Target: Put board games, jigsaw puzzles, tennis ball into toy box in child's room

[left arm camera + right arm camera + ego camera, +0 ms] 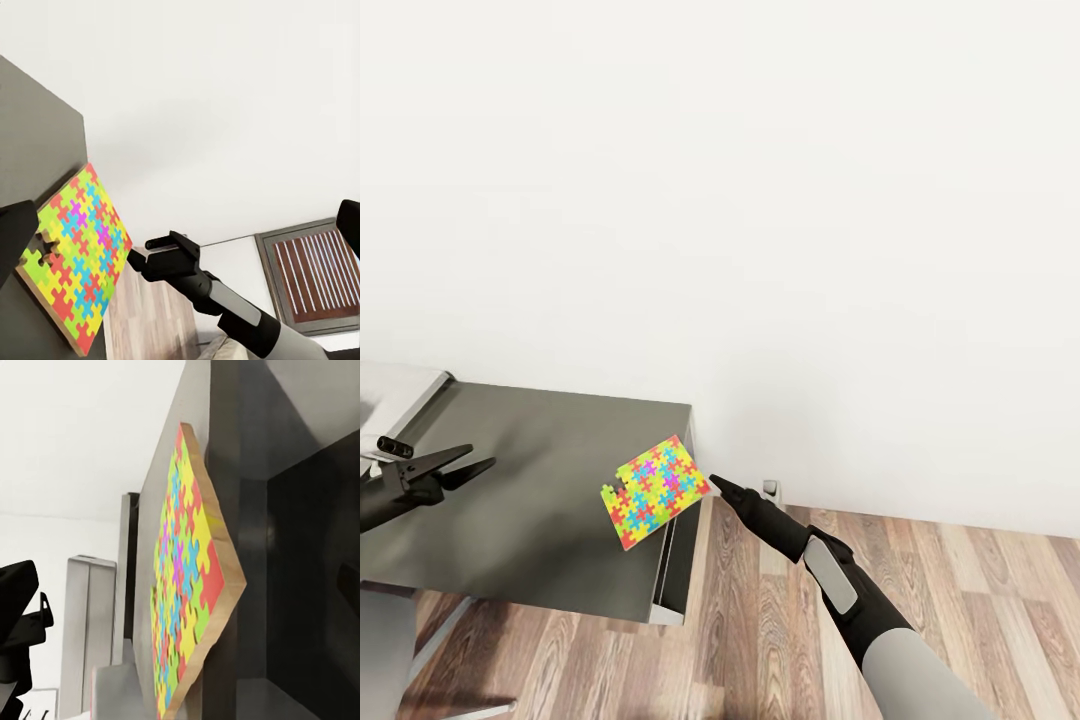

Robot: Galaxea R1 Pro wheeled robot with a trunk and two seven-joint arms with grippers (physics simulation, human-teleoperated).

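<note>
Dark-grey surface (pixel 530 480) against blank white wall (pixel 760 200), wood floor (pixel 780 620) below. Jigsaw puzzle (pixel 656 488) overhanging its right edge. Left jaws (pixel 472 462) spread; right jaws (pixel 716 484) beside puzzle, state unclear.

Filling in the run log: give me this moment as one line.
jigsaw puzzle: overhanging table right edge | right gripper: at its overhanging corner, grasp unclear | left gripper: open, over tabletop, empty

Plain white wall (pixel 760 200); wood-plank floor (pixel 760 640); white baseboard (pixel 960 515); even, soft light.
</note>
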